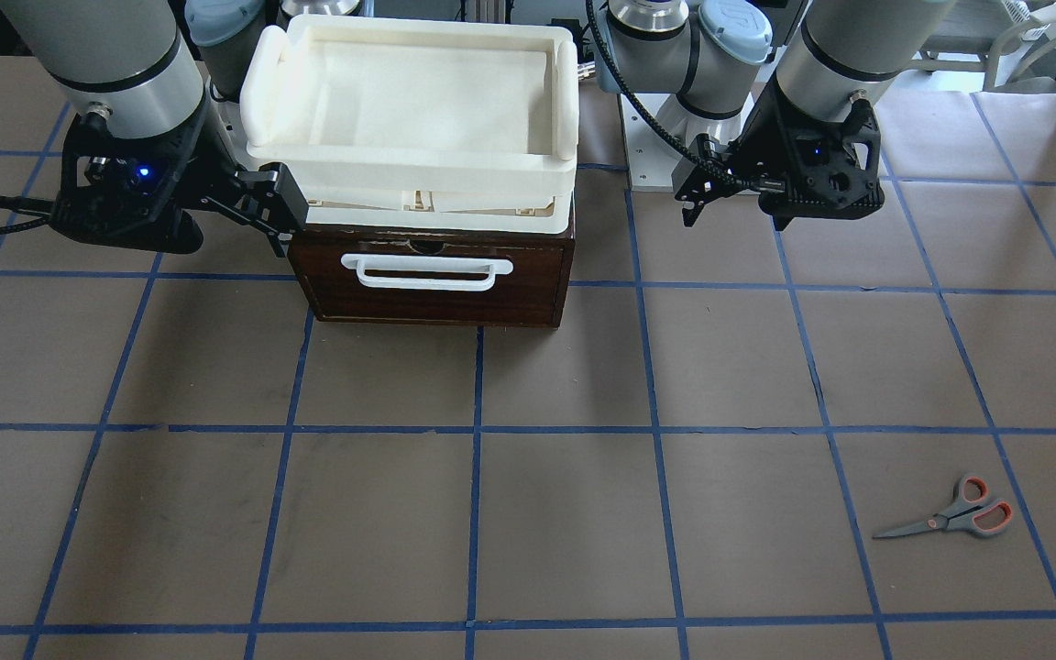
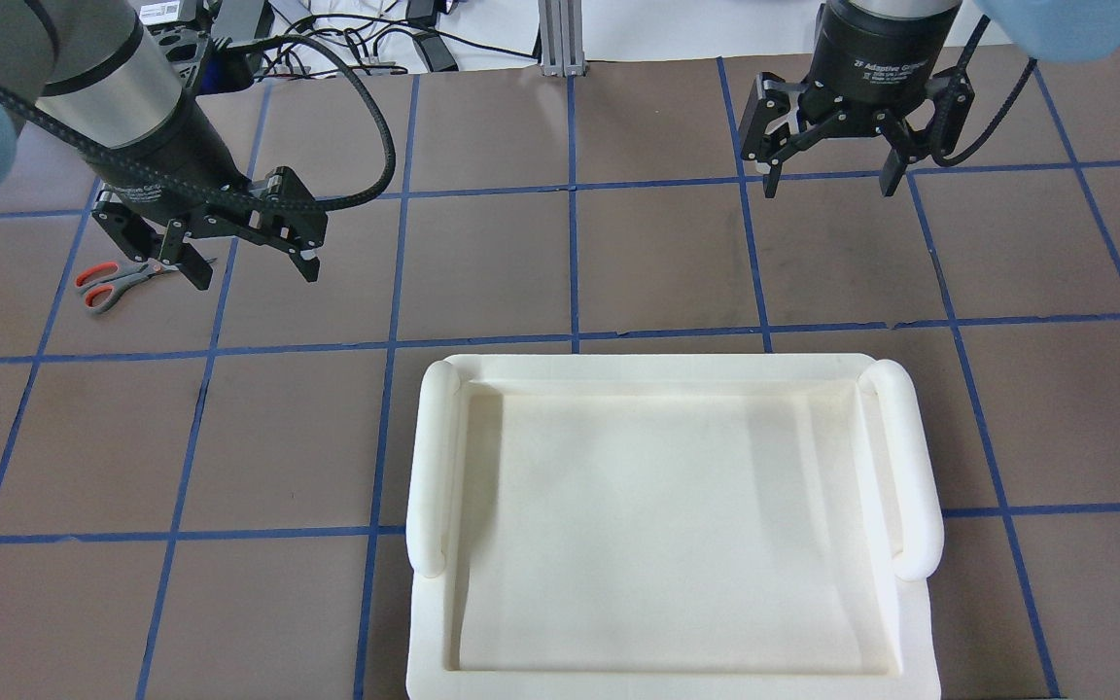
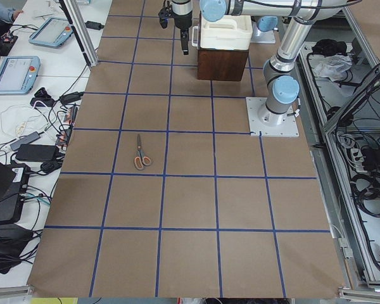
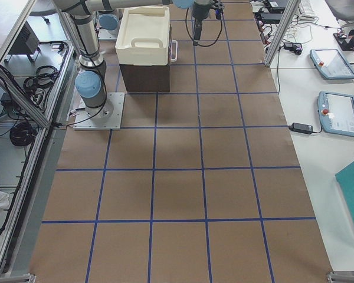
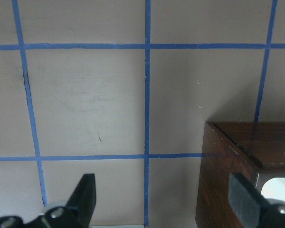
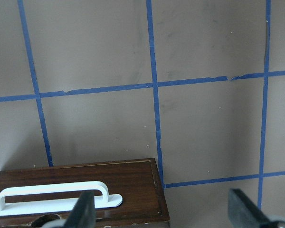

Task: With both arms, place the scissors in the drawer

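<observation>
The scissors lie flat on the brown table, with grey handles lined orange-red; they also show in the overhead view and the left side view. The drawer has a dark wooden front and a white loop handle, and it is pushed in. My left gripper is open and empty, hovering just right of the scissors in the overhead view. My right gripper is open and empty, hovering in front of the drawer's end. The left wrist view shows a drawer cabinet corner.
A cream-white foam tray sits on top of the drawer cabinet, and its rim fills the lower overhead view. Blue tape lines grid the brown table. The left arm's base plate stands beside the cabinet.
</observation>
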`<state>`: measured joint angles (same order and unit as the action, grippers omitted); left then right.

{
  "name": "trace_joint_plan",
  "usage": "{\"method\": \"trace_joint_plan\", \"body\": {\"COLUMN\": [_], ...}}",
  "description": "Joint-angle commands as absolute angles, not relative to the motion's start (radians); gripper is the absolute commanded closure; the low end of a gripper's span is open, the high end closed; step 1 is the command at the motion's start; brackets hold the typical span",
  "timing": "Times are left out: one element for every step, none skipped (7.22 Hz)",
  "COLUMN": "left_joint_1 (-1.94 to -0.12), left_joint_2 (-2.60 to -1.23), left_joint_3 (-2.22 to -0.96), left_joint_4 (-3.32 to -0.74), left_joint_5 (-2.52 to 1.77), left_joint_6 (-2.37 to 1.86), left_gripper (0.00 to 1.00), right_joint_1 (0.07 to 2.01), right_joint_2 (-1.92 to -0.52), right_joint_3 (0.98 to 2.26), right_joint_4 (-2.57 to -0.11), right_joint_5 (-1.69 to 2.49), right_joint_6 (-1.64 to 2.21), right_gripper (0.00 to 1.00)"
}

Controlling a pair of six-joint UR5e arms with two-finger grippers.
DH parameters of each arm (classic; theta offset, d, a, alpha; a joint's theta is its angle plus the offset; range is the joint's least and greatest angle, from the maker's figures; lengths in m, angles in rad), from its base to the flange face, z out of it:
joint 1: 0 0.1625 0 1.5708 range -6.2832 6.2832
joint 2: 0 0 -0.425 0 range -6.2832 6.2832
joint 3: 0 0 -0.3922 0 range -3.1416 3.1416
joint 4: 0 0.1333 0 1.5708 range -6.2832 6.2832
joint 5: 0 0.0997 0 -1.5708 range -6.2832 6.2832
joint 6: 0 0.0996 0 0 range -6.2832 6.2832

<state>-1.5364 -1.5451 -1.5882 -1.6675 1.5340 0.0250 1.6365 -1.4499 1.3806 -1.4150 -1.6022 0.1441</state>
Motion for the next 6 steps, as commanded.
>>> {"method": "trace_joint_plan", "body": {"left_joint_1": [-1.537, -1.532, -1.504, -1.411, -1.297, -1.188], "left_joint_2": [-1.543, -1.543, -1.546, -1.557, -1.589, -1.638], "left_joint_3": [-1.591, -1.591, -1.591, -1.601, -1.618, -1.62], "left_joint_4": [-1.669, -1.67, -1.664, -1.663, -1.634, -1.467], "left_joint_5": [1.534, 1.539, 1.58, 1.591, 1.583, 1.592], "left_joint_6": [0.044, 0.058, 0.31, 0.512, 0.739, 1.089], "left_gripper": [0.02, 0.01, 0.0, 0.0, 0.0, 0.0], "right_joint_1": [1.635, 1.635, 1.632, 1.632, 1.637, 1.652], "right_joint_2": [-1.451, -1.453, -1.453, -1.454, -1.457, -1.447], "right_joint_3": [1.382, 1.382, 1.382, 1.384, 1.384, 1.393], "right_joint_4": [-1.402, -1.405, -1.42, -1.433, -1.436, -1.456], "right_joint_5": [-1.601, -1.586, -1.591, -1.594, -1.588, -1.568], "right_joint_6": [0.143, 0.135, 0.133, 0.182, 0.427, 0.713], "right_gripper": [0.0, 0.0, 0.0, 0.0, 0.0, 0.0]}}
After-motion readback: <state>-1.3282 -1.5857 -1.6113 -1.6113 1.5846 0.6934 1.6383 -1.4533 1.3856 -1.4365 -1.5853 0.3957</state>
